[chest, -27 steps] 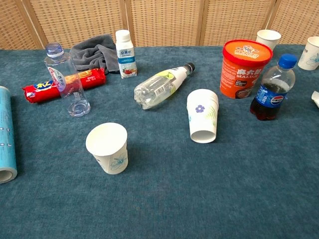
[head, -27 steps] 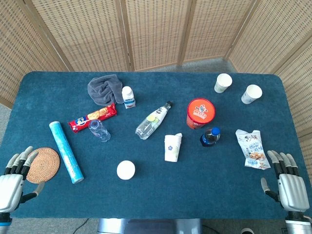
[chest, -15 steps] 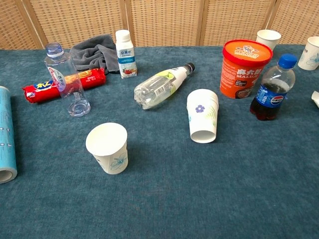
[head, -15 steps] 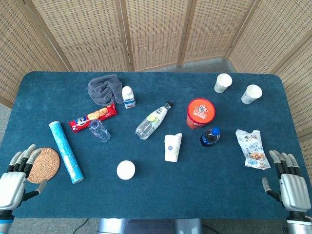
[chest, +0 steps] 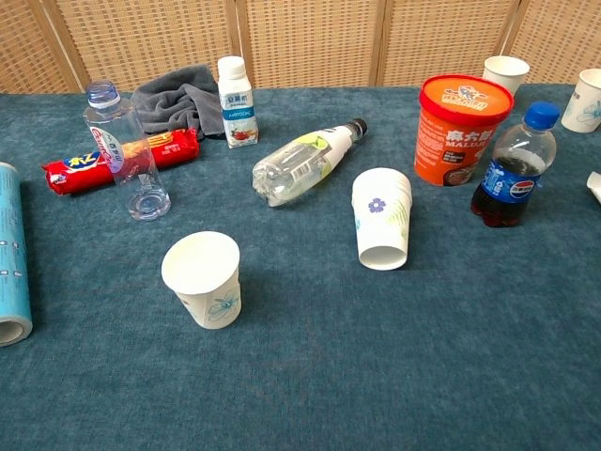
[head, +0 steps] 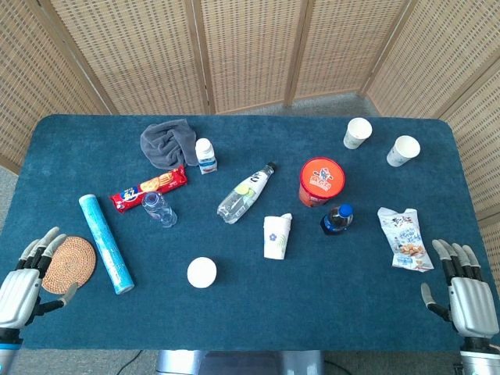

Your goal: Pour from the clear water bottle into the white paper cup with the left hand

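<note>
Woven screens stand behind the blue surface [head: 312,312]. Your left hand [head: 19,293] hovers at the near left corner, fingers spread and holding nothing; your right hand [head: 467,293] is the same at the near right corner. The bottle [chest: 125,155] stands upright, cap on, ahead of the left hand and to its right, beside the red packet [chest: 66,169]. The cup [chest: 203,279] stands nearer you, right of the bottle. Your left hand is clearly the nearer one.
</note>
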